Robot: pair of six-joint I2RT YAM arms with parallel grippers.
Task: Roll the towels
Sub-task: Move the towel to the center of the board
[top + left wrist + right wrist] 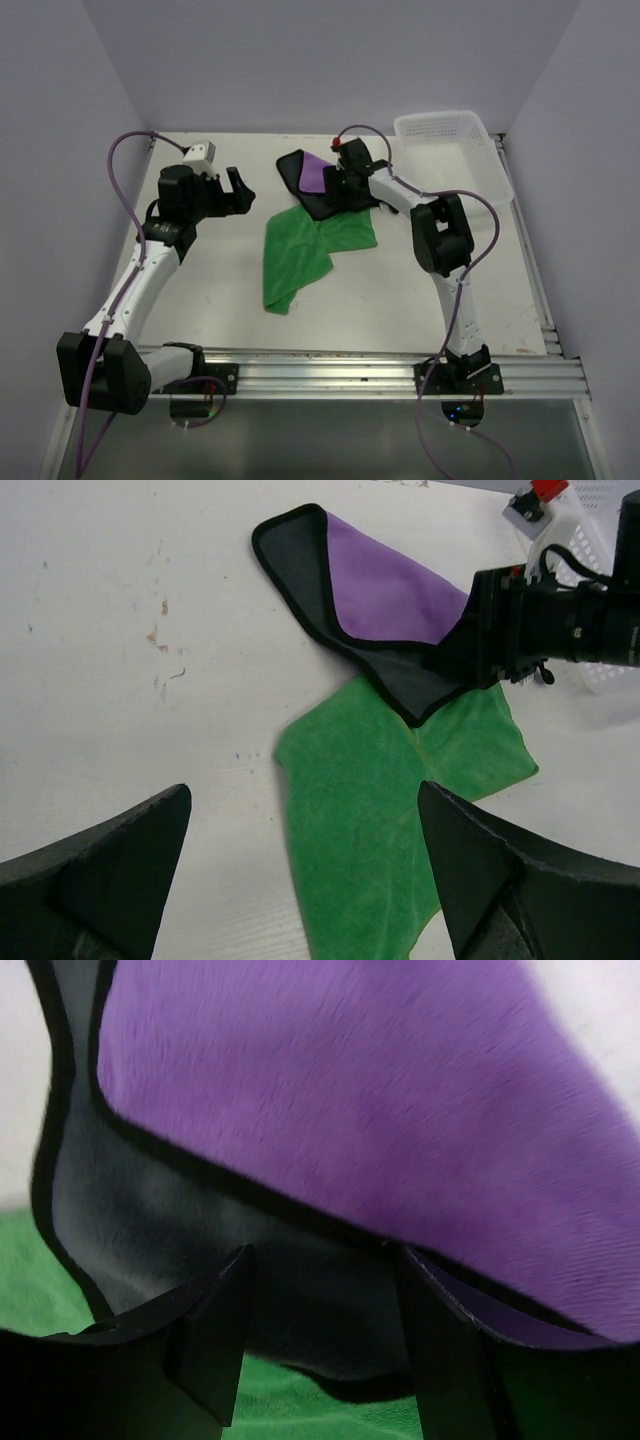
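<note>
Both towels lay in a loose heap toward the far middle of the table point(200, 290), the purple towel point(385, 590) folded over so its black back showed, one corner of it resting on the green towel point(295, 250), which trailed toward the near edge in a crumpled strip. The right gripper point(320, 1280) sat low over the purple cloth's fold with its jaws apart, and I could see nothing pinched between them. The left gripper point(305, 790) hung spread wide above bare table, just beside the green one. Both cloths looked light, limp and a bit plush, so I reckoned they would sag and bunch rather than hold a shape; the bound black edge seemed the firmest place to grip, at a corner, after pulling the two apart and flattening each
</note>
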